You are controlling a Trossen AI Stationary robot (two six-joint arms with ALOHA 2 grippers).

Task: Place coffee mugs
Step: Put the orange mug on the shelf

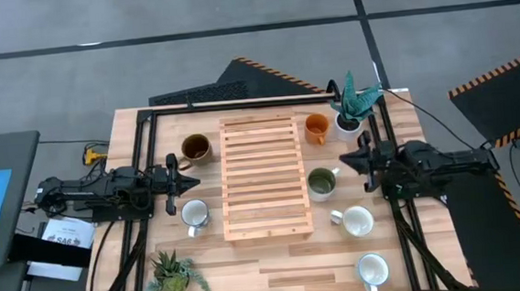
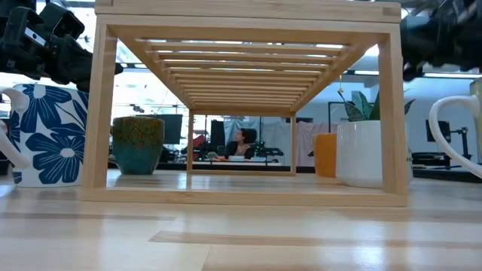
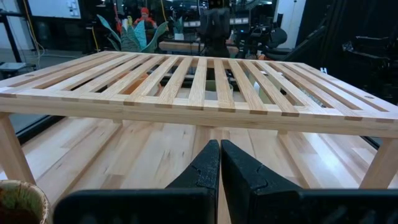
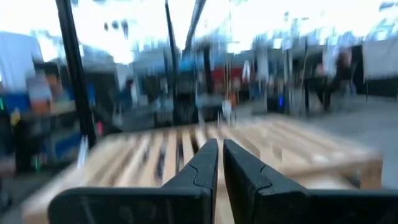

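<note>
In the high view a slatted wooden rack (image 1: 264, 177) stands mid-table with six mugs upright on their bases around it. The brown mug (image 1: 196, 148) and a white one (image 1: 194, 214) are on its left. On its right are the orange (image 1: 317, 128) and olive green (image 1: 322, 182) mugs and two white ones (image 1: 357, 219) (image 1: 372, 269). My left gripper (image 1: 195, 180) is shut and hovers between the brown and white mugs, pointing at the rack (image 3: 205, 81). My right gripper (image 1: 350, 154) is shut and hangs just beside the green mug, on its far side, facing the rack.
A leafy plant in a white pot (image 1: 354, 111) stands at the far right corner, next to the orange mug. Another small plant (image 1: 173, 275) sits near the front left. A black frame borders the table. In the low view a person (image 2: 242, 143) sits in the room beyond.
</note>
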